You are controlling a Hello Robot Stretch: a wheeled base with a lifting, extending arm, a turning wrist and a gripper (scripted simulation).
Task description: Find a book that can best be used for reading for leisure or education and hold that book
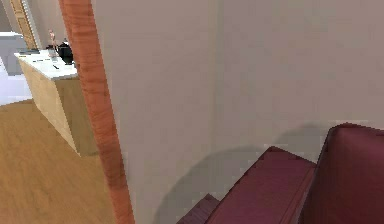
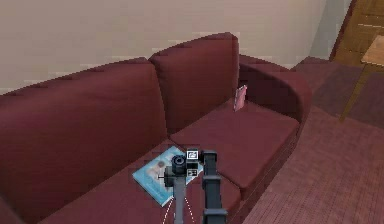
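A flat light-blue book with a pale cover lies on the seat cushion of a dark red sofa in the arm side view. The arm's dark bar rises from the bottom edge. At its far end, the gripper stands at the book's near right corner. Since the book rests on the cushion right behind the fingers, I cannot tell whether the gripper holds anything. A small pink thing leans upright against the sofa's far armrest.
The sofa also shows at the forward view's lower right, against a plain wall. An orange wooden door frame stands left of it. Beyond it is a light counter carrying a dark rounded object. Red carpet lies beside the sofa.
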